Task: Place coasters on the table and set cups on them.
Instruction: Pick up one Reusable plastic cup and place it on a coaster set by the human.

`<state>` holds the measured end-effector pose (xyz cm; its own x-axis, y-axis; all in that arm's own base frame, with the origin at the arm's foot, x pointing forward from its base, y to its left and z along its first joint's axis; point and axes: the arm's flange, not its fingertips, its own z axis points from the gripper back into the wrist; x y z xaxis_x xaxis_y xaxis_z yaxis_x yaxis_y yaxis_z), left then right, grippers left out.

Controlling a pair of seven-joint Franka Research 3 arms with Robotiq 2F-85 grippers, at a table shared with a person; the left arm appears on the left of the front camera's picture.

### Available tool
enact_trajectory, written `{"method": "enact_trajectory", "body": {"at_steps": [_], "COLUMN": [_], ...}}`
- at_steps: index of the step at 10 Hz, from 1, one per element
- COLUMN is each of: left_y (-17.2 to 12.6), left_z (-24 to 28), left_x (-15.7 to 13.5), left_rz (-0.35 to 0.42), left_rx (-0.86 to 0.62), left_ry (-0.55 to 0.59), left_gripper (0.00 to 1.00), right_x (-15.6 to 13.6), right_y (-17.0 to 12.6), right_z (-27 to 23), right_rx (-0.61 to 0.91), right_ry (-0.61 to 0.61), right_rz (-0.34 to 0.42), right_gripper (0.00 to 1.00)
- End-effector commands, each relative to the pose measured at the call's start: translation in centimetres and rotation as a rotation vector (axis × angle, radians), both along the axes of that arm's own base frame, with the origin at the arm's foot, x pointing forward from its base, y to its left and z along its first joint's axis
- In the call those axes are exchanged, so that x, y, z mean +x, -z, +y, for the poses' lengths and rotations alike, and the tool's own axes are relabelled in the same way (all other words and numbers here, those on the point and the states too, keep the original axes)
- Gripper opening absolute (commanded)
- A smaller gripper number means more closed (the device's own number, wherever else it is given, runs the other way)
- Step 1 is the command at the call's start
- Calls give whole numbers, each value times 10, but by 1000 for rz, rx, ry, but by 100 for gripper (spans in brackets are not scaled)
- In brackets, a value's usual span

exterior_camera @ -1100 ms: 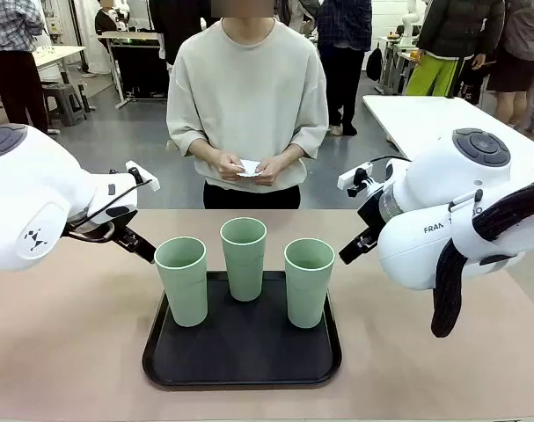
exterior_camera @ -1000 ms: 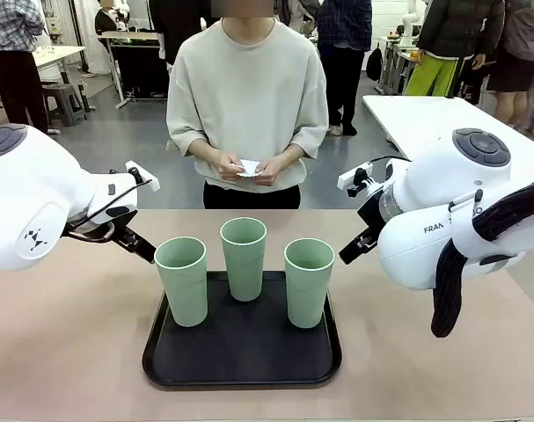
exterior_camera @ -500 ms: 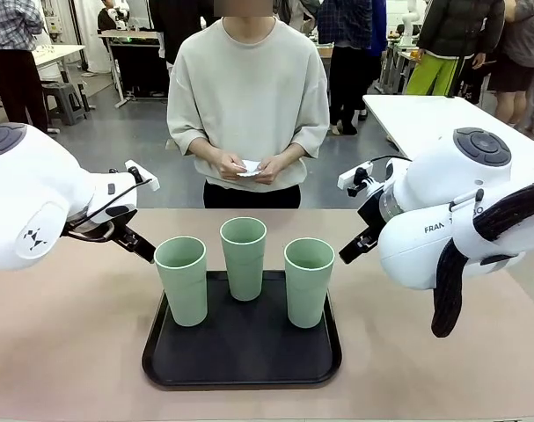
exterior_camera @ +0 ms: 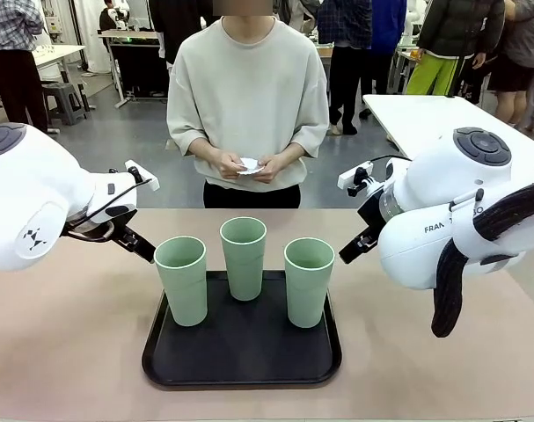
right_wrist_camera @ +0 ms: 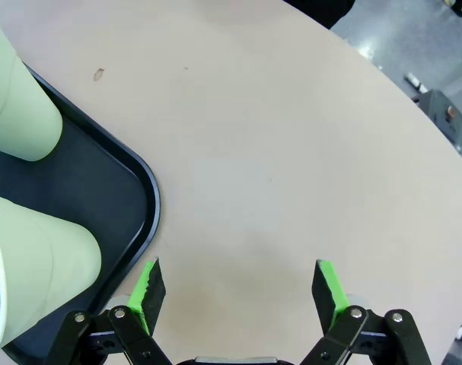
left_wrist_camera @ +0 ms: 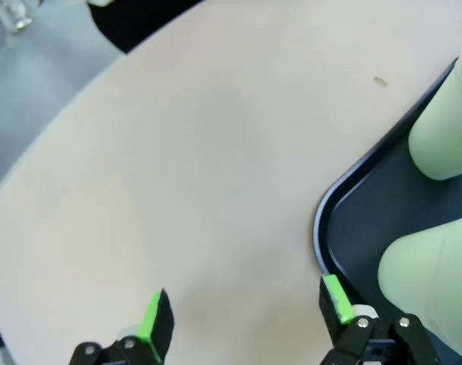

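1. The left gripper (left_wrist_camera: 244,303) is hovering released, jaws wide, over the table (exterior_camera: 64,352) beside the black tray's (exterior_camera: 240,356) left edge; the right gripper (right_wrist_camera: 238,283) is gaping likewise off its right edge.
2. Three cups (exterior_camera: 244,259) are standing upright on the tray; the person's hands (exterior_camera: 228,163) are holding white coasters (exterior_camera: 249,166) beyond the table's far edge.

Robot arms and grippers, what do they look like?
Both arms are white and rounded, the left arm and right arm each with a dark grey round cap. The right carries black lettering and a black sleeved cable bundle. The left gripper and right gripper are black with green pads.
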<state>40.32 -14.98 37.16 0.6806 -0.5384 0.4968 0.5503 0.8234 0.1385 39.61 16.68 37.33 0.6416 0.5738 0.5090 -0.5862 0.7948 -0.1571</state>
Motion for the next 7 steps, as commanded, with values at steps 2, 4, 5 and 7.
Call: {"method": "enact_trajectory", "body": {"at_steps": [2, 4, 5, 7], "left_y": [0, -39, -69, -100], "left_z": [0, 11, 19, 26], "left_x": [0, -19, -36, -77], "left_rz": [0, -35, -4, 112], "left_rx": [0, 89, 104, 154], "left_ry": [0, 1, 34, 69], "left_gripper": [100, 100, 100, 100], "right_x": [0, -10, -33, -88], "right_y": [0, -52, -80, -114], "right_z": [0, -17, -22, -17], "right_rx": [0, -80, -134, -227], "right_ry": [0, 100, 126, 115], "right_rz": [0, 18, 31, 115], "right_gripper": [100, 100, 100, 100]}}
